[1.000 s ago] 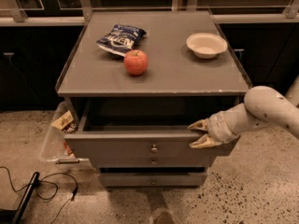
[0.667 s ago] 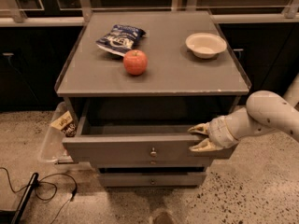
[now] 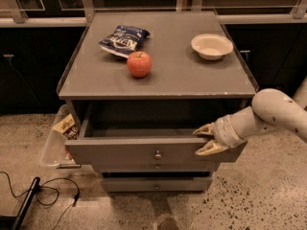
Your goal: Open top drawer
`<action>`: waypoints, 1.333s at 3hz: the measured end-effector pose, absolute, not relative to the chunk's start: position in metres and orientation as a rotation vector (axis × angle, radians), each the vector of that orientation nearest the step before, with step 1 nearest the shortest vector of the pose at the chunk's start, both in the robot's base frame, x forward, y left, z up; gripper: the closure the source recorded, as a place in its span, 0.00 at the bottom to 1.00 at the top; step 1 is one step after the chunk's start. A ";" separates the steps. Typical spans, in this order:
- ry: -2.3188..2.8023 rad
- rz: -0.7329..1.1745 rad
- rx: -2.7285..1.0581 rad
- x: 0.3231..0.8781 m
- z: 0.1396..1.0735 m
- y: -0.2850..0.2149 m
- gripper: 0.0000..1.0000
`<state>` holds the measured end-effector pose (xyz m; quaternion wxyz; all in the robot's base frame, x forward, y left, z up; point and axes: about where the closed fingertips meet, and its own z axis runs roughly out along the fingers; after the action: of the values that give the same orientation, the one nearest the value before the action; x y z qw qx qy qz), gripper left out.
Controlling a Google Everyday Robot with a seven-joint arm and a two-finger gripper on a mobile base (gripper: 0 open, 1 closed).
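One speckled, pale floor (image 3: 259, 200) across the lower part of the view, with a black cable (image 3: 53, 195) looped at far left. Behind, dark low cabinetry (image 3: 29, 66) under a pale ledge. At centre, a grey drawer unit with a flat matte tabletop (image 3: 192, 75), lipped along both side edges. Directly under that top, the top drawer (image 3: 120, 152), pulled well out, plain grey inside open to view. Beneath and set further back, two shorter lower drawer fronts (image 3: 129, 183). Reaching in from the right of the view, a white robot arm (image 3: 278, 111). Against the unit's left side, a clear plastic bin (image 3: 50, 150) on the floor, snack packets inside. On the tabletop, a white bowl (image 3: 211, 46) at back right, a dark blue chip bag (image 3: 123, 40) at back left, a red apple (image 3: 139, 64) just in front of the bag. At the right end of the drawer front, the gripper (image 3: 206, 140), fingers spread apart, one inside the drawer behind it, one lower on the face. At the front's middle, a small round metal knob (image 3: 158, 155).
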<state>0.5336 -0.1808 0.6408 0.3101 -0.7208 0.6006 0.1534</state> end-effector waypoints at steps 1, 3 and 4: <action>1.537 0.445 -1.917 0.518 0.644 -0.177 0.38; 1.499 0.481 -1.922 0.470 0.638 -0.188 0.84; 1.499 0.481 -1.922 0.468 0.639 -0.188 1.00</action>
<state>0.4678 -0.1880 0.6387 0.3226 -0.7324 0.5709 0.1833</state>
